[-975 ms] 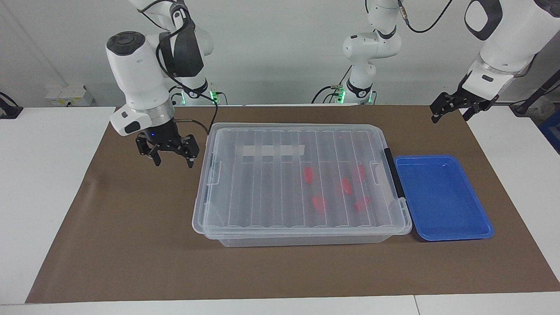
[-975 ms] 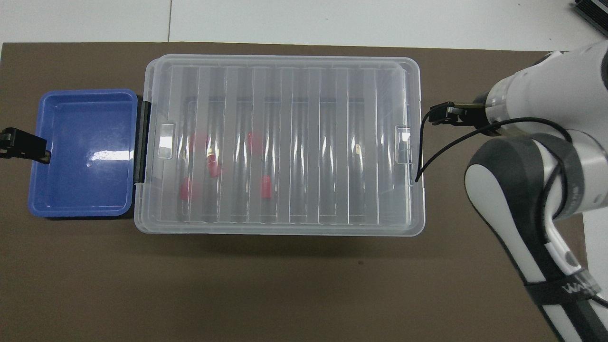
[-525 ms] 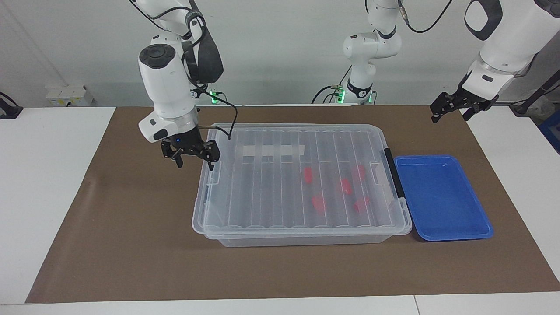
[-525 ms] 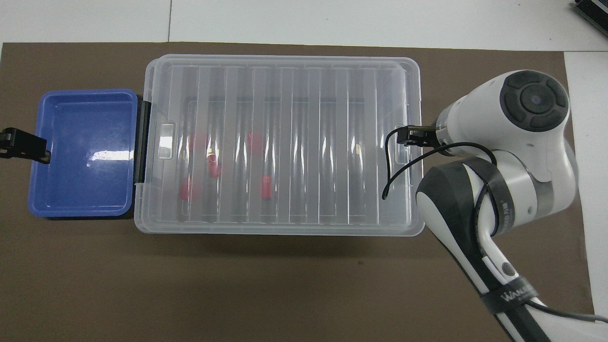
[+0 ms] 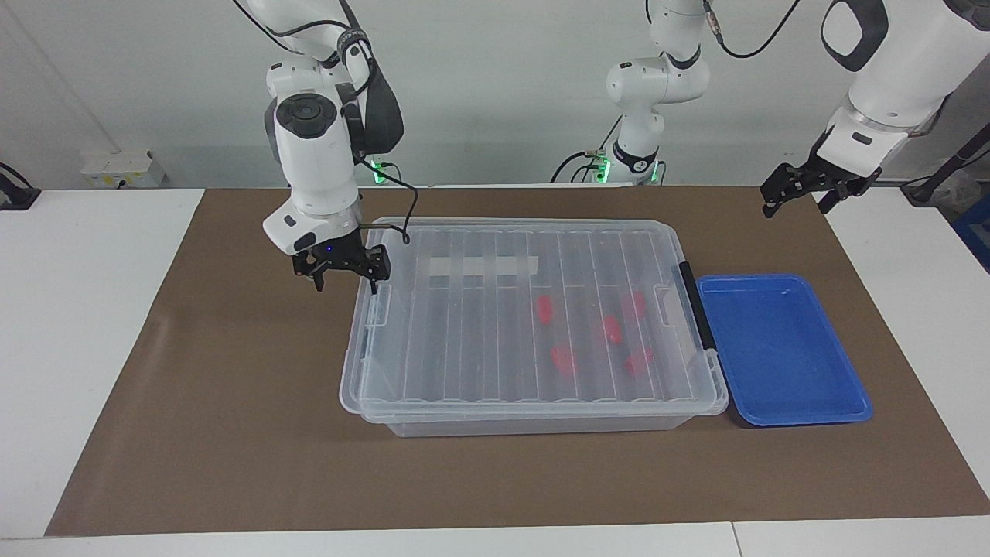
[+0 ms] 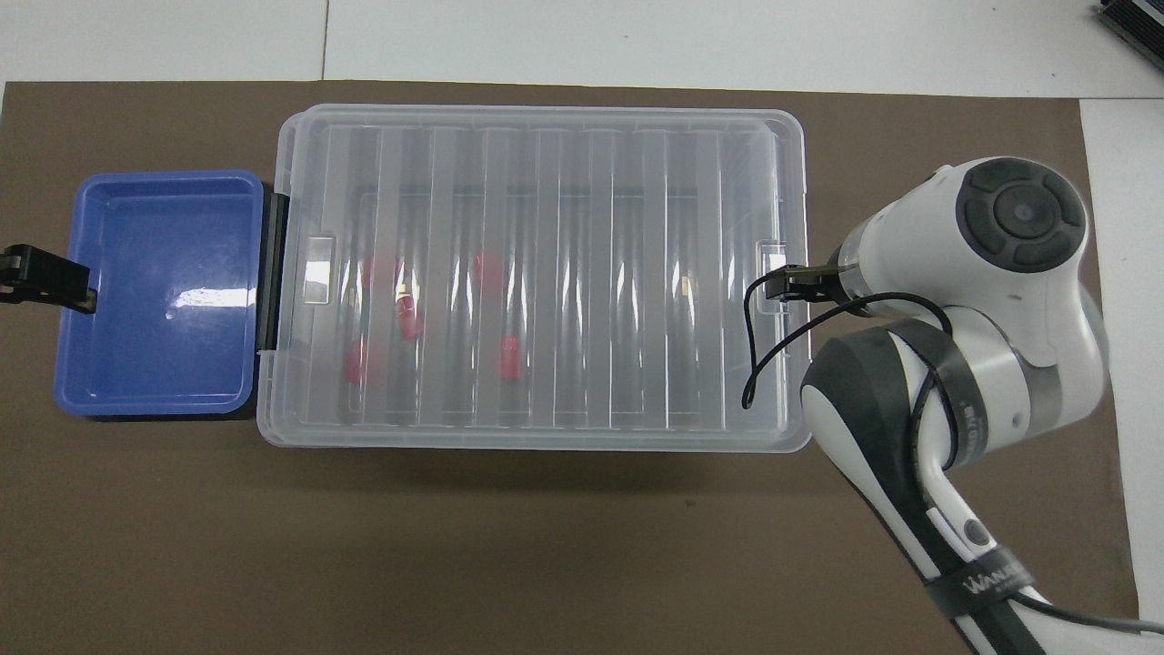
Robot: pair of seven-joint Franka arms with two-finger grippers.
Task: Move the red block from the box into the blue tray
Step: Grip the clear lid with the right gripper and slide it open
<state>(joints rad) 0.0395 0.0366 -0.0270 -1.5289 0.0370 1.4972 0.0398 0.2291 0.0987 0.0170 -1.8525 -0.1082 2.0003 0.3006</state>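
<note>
Clear plastic box (image 5: 534,325), ribbed lid on; small red blocks (image 5: 562,360) inside, toward blue plastic tray (image 5: 781,352). My right gripper (image 5: 344,275), fingers apart, hung over box's end latch. Left gripper (image 5: 800,189) apart, waiting near tray. Should seat squarely on latch before lifting.

Right tool (image 5: 346,283) has travelled from above the brown mat (image 5: 232,371) to the box (image 5: 534,325) end latch, jaws remaining spread.
</note>
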